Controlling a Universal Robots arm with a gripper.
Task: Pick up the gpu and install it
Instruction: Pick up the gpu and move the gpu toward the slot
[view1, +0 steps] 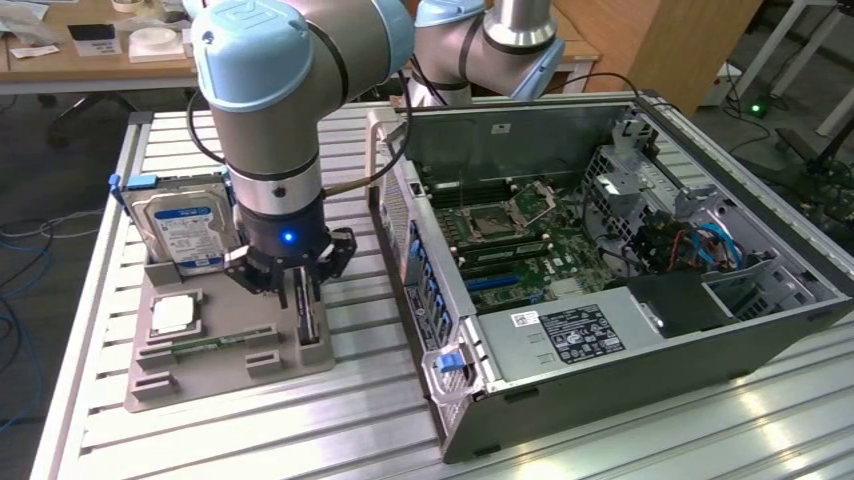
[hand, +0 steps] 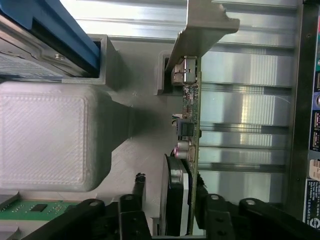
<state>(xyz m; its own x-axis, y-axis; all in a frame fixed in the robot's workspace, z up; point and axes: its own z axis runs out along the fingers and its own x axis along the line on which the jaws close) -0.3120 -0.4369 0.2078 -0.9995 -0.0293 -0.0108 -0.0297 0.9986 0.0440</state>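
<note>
Hand (view1: 299, 292) released, straddling the gpu (hand: 187, 125); wrist view reveals its silver bracket (hand: 200, 30).

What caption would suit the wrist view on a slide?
Gripper straddling the gpu standing on edge in its gray holder, computer case alongside.

I saw the gpu (hand: 187, 127) standing on edge in the grey holder (hand: 125, 165), its silver bracket (hand: 202, 30) at the end away from the gripper (hand: 169, 195). The black fingers (hand: 139, 197) straddled the gpu, with a gap showing beside one. On one side of the gpu sat a white block (hand: 45, 135) and a hard drive (hand: 50, 35); on the other, the computer case (hand: 300, 100).
</note>
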